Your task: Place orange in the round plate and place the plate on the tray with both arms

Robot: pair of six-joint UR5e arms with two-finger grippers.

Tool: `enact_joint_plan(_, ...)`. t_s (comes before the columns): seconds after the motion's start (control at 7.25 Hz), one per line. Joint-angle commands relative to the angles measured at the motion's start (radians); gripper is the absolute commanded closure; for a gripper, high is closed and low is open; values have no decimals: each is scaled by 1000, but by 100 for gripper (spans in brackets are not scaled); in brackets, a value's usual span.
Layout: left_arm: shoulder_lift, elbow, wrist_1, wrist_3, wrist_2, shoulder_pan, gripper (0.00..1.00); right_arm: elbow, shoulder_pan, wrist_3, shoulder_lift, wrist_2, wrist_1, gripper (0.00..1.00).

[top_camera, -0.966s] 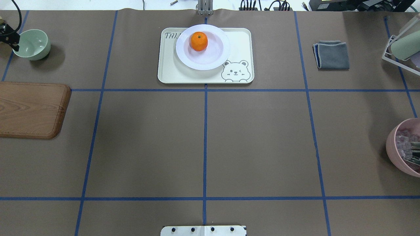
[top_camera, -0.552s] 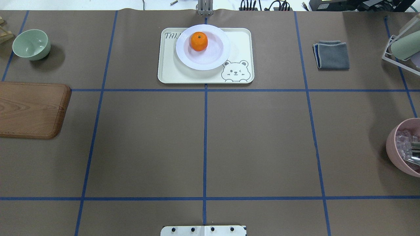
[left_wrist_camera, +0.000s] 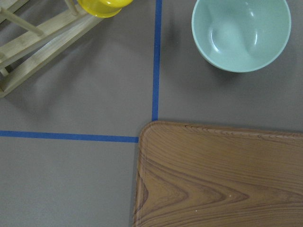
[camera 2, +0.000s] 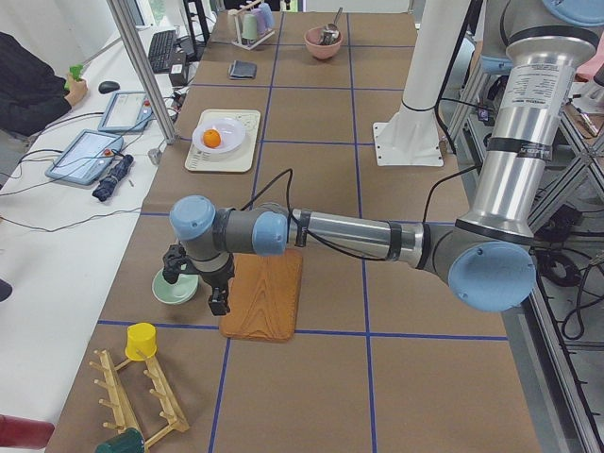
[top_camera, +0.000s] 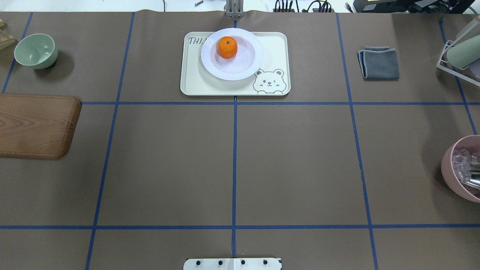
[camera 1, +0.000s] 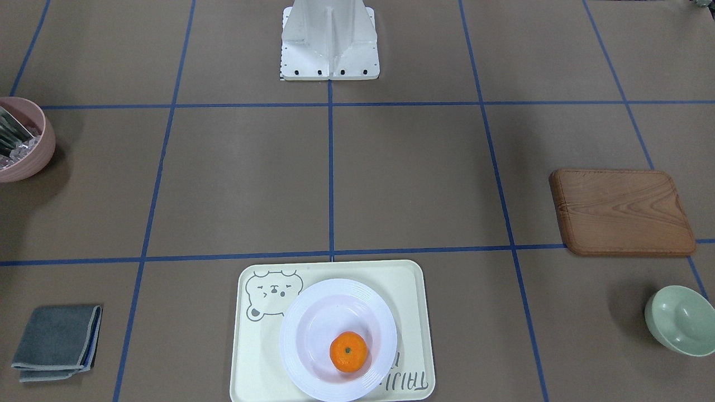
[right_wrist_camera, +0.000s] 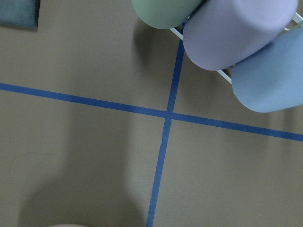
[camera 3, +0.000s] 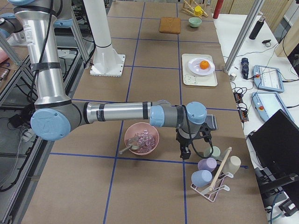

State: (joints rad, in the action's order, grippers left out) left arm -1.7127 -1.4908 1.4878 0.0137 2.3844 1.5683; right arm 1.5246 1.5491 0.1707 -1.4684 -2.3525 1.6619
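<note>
The orange [top_camera: 227, 47] lies in the round white plate [top_camera: 210, 63], and the plate rests on the cream tray [top_camera: 273, 45] at the table's far middle. The front-facing view shows the same orange [camera 1: 348, 352], plate [camera 1: 296, 357] and tray [camera 1: 408, 279]. My left gripper [camera 2: 219, 302] shows only in the left side view, hanging between the green bowl and the wooden board; I cannot tell its state. My right gripper [camera 3: 183, 154] shows only in the right side view, between the pink bowl and the cup rack; I cannot tell its state either.
A pale-green bowl [top_camera: 36, 50] and a wooden board [top_camera: 35, 125] sit at the left. A folded grey cloth [top_camera: 378, 63], a cup rack [top_camera: 459, 52] and a pink bowl [top_camera: 448, 168] stand at the right. A wooden rack with a yellow cup [camera 2: 142, 340] is at the table's far left corner.
The left gripper, beside the green bowl at the overhead view's left edge one second ago, has moved out of that view. Orange, plate and tray have not moved.
</note>
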Motion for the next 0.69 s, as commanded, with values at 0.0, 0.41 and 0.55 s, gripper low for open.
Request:
enact_joint_plan(0.0, 50, 1, 11, -32, 5, 10, 2, 9, 0, -7, 0, -4, -1, 0)
enact_joint_plan(0.41, 56, 4, 11, -32, 5, 9, 2, 40, 0, -17, -4, -10, 9, 0)
enact_joint_plan(0.55, 56, 3, 11, -32, 5, 9, 2, 38, 0, -17, -7, -8, 9, 0)
